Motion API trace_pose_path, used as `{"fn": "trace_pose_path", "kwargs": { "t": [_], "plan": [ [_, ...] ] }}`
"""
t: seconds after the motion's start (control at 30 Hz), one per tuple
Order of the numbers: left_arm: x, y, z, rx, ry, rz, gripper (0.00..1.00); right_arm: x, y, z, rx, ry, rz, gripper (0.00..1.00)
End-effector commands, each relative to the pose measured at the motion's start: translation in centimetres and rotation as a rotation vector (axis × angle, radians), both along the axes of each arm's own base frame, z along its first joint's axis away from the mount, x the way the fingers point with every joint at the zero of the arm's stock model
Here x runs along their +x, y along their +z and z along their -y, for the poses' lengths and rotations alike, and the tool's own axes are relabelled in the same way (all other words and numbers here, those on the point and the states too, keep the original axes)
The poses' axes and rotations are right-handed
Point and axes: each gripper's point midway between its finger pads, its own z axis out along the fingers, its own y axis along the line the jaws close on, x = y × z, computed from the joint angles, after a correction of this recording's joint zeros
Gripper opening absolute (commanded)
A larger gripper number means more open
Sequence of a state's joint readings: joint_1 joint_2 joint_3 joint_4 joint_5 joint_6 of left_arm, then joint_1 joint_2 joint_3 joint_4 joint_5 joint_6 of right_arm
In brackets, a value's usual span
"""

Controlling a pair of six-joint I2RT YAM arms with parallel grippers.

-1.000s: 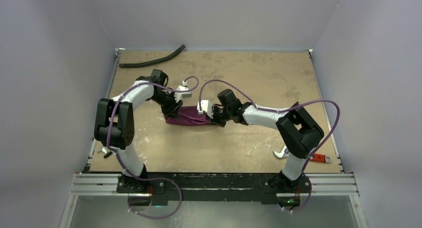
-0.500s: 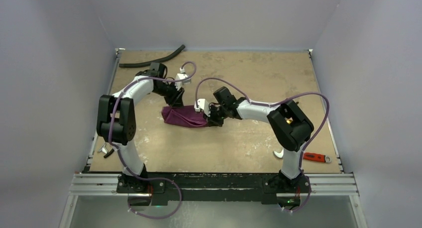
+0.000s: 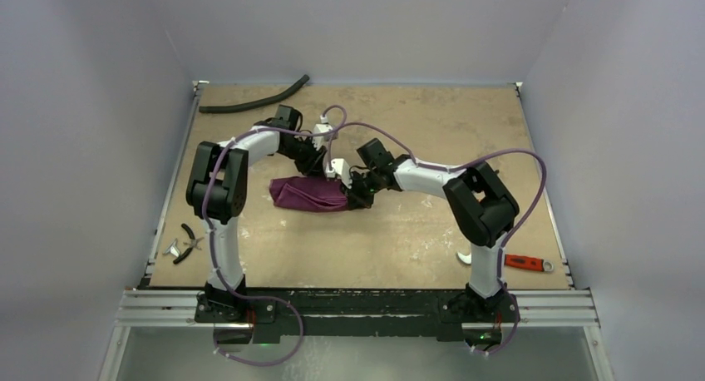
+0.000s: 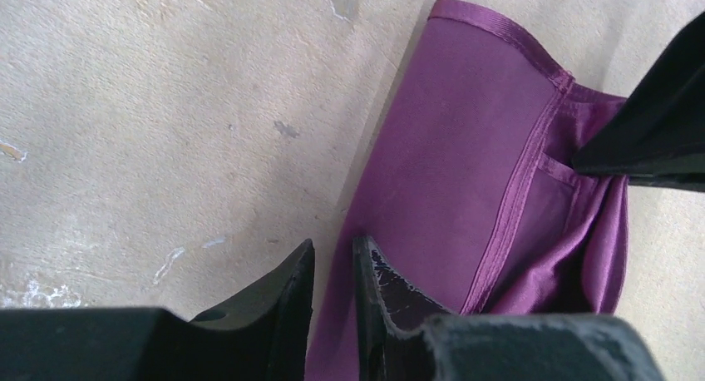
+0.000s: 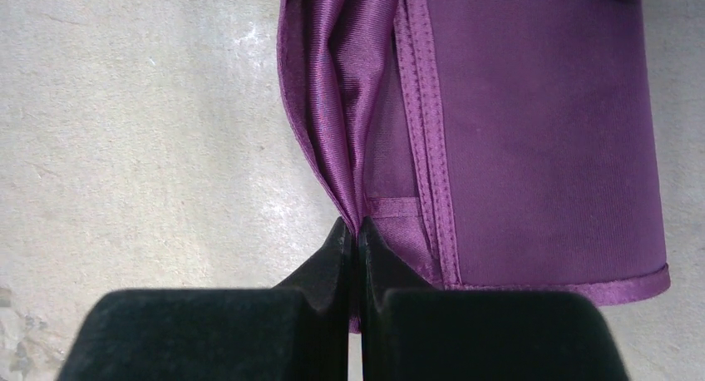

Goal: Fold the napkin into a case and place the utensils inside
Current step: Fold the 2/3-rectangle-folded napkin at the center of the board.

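The plum-purple napkin (image 3: 306, 195) lies folded into a short, flat band on the tan desk (image 3: 432, 131), a little left of the middle and between the two arms. The right pincer (image 5: 356, 231) is clamped together on the napkin. Its black fingertips (image 5: 332, 260) meet on a gathered, shiny fold at the cloth's right end, just beside a stitched hem, and the rest of the fabric spreads flat beyond them. The left pincer (image 4: 332, 256) hangs over the far long edge of the napkin. Its two fingers stand a narrow gap apart, one over bare desk and the other over cloth, and no cloth shows pinched between them. In the left wrist view a hemmed layer crosses the purple surface, and the dark tip of the right pincer touches the bunched end. A long black hose (image 3: 253, 103) lies at the far left corner of the desk. A pair of dark-handled pliers (image 3: 190, 238) sits by the left edge, and a red-handled tool (image 3: 525, 263) rests near the right arm's base, all well apart from the napkin.
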State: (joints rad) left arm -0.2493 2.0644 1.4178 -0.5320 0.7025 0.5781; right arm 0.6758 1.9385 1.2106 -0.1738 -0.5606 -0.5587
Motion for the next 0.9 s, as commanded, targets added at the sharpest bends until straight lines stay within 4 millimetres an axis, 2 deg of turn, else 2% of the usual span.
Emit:
{"fn": "trace_pose_path", "kwargs": {
  "t": [0.0,0.23,0.4,0.6,0.87],
  "plan": [
    [0.2,0.6,0.2,-0.018,-0.027,0.02,0.22,0.6,1.6,-0.5,0.044,-0.023,-0.049,0.0],
    [-0.8,-0.2,0.4,0.001,-0.06,0.011,0.19,1.5,2.1,-1.6,0.052,-0.037,-0.075,0.0],
    [-2.1,-0.8,1.2,0.006,-0.096,-0.001,0.17,2.2,2.4,-1.7,0.026,-0.059,-0.079,0.0],
    [-3.2,-1.5,1.2,0.013,-0.12,-0.028,0.13,3.3,1.8,-1.3,-0.04,-0.111,-0.082,0.0],
    [-4.3,-2.1,1.1,0.023,-0.143,-0.065,0.11,4.4,2.4,-1.5,-0.052,-0.154,-0.068,0.0]
  ]
}}
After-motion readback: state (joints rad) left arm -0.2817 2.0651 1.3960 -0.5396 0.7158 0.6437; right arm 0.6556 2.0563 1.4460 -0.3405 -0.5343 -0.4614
